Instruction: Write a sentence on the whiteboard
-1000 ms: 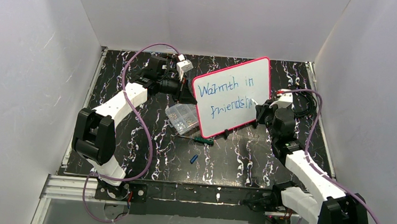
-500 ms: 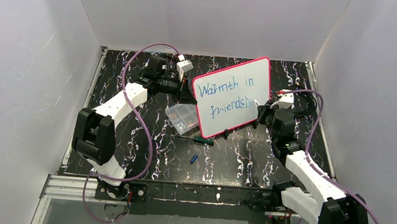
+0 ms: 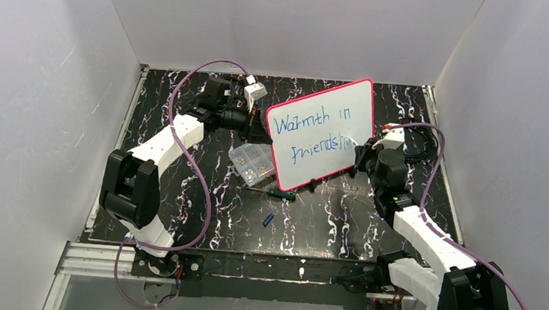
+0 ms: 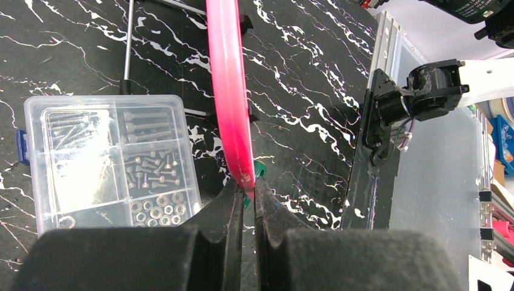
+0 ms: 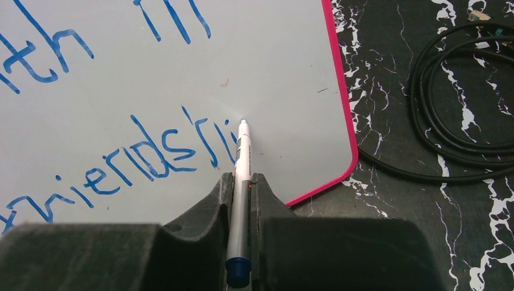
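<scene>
Two lines of blue handwriting, the sentence (image 3: 301, 124), run across one whiteboard (image 3: 307, 171) with a white face, thin pink-red rim and rounded corners. It stands tilted at mid-table between both arms. "Warmth in" sits above "friendsh" plus further strokes. One left gripper (image 4: 247, 188) pinches the board's rim, beside one clear compartment box (image 4: 109, 157). One right gripper (image 5: 241, 179) clamps one marker (image 5: 243, 142), its tip touching the board.

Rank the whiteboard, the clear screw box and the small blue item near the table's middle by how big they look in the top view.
1. whiteboard, clearly largest
2. clear screw box
3. small blue item, by far the smallest
</scene>
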{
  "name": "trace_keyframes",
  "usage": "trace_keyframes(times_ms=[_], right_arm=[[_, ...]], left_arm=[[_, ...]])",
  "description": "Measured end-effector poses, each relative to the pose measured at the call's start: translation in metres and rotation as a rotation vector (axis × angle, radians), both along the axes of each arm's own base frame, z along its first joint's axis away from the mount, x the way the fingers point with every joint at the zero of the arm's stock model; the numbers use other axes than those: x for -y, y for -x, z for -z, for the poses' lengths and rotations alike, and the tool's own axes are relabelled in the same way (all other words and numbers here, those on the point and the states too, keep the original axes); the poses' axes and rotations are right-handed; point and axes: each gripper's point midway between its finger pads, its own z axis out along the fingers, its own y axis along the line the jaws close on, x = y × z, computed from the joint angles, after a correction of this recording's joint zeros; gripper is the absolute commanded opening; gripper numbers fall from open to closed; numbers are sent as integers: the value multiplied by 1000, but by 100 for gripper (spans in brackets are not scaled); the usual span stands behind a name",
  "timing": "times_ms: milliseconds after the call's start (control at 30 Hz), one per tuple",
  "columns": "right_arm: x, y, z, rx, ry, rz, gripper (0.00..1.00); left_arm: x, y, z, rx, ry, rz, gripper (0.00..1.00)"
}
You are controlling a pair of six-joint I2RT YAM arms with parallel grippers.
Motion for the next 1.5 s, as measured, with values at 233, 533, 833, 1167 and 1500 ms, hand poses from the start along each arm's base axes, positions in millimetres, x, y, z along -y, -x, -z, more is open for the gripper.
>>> trace_keyframes(times_ms=[233,533,833,1167,1500], right_arm=[[0,2,3,-7,0,-1,1],[6,22,38,-109,5,7,1],[7,28,34,-108,-1,3,1],[2,13,3,-27,-22,0,1],[-2,1,-1,-10,-21,0,1]], left_arm=[[0,0,0,0,0,0,0],[0,0,0,-1,1,0,0],[0,0,0,0,1,1,0],[0,0,-1,0,2,2,0],[0,1,-1,2,3,2,0]])
